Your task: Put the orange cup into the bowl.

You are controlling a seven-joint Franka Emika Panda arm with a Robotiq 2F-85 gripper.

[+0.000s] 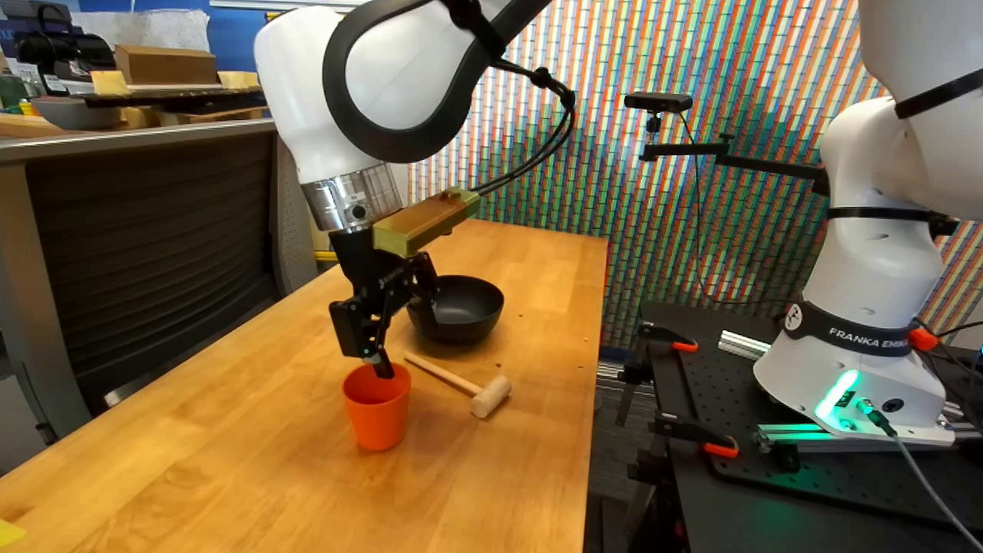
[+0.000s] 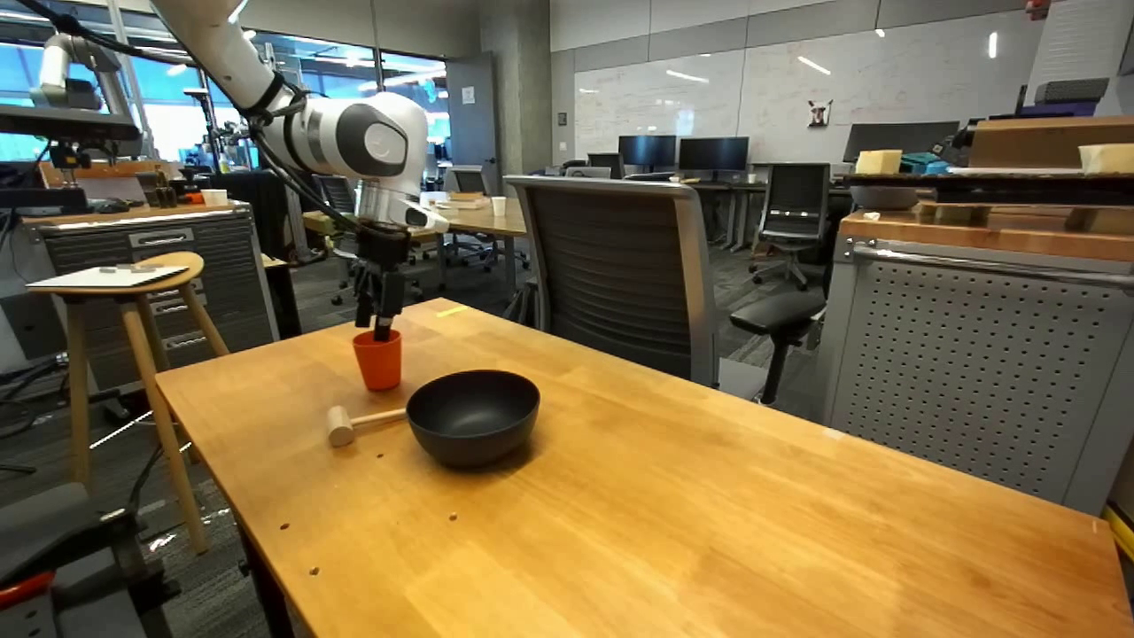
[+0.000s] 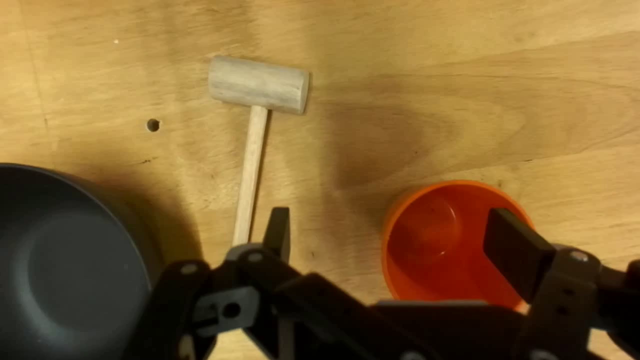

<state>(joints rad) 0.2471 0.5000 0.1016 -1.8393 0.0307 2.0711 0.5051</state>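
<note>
Standing upright on the honey-coloured wooden table (image 1: 491,476), apart from the round, shallow black bowl (image 2: 472,430), the slightly tapered orange plastic cup (image 3: 425,235) looks light and thin-walled, with nothing showing inside it, so it should lift easily but may skid or tip at a nudge. The black 2-fingered gripper (image 3: 390,225) is spread wide and holds nothing: in the wrist view, 1 black finger (image 3: 517,255) lies across the cup's mouth, toward the edge away from the bowl, while the opposite black finger (image 3: 279,235) is outside the cup, on the bowl's side. Whether the inner tip dips below the rim is not clear. That stance suggests pinching the wall that faces the bowl, with 1 fingertip inside and 1 outside. The plastic is probably stiff and hard to break, though the wall may flex under a hard squeeze, and its smooth face could let the cup swivel; a moderate grip reaching well below the rim seems best. The small pale wooden mallet (image 3: 258,92) lies between the bowl and the cup, so lifting clear of it before crossing toward the bowl looks prudent.
</note>
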